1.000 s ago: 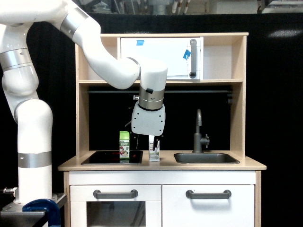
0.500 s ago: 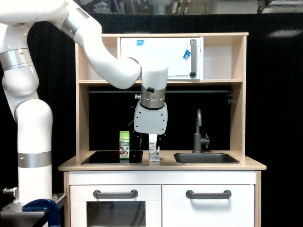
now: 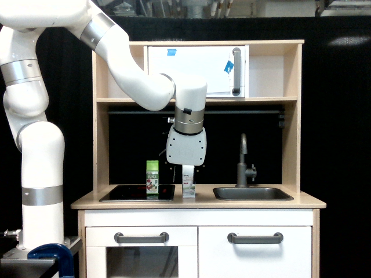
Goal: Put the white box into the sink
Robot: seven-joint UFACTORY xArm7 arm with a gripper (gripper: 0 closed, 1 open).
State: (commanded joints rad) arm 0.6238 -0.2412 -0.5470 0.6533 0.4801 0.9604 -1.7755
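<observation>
Broadly, we see the white arm reaching in from the exterior view's left across a toy kitchen, its wrist hanging over the wooden counter. On that counter, the sink lies to the exterior view's right, its faucet rising at the back, and a black stovetop lies to the left with a green juice carton on it. Between the two stands the white box, upright on the counter, well short of the basin. Directly above it hangs the tool, whose fingers are spread, not pinching the carton. We judge the grasp step in hand; next likely calls for a firm pinch, a lift and a carry to the sink.
</observation>
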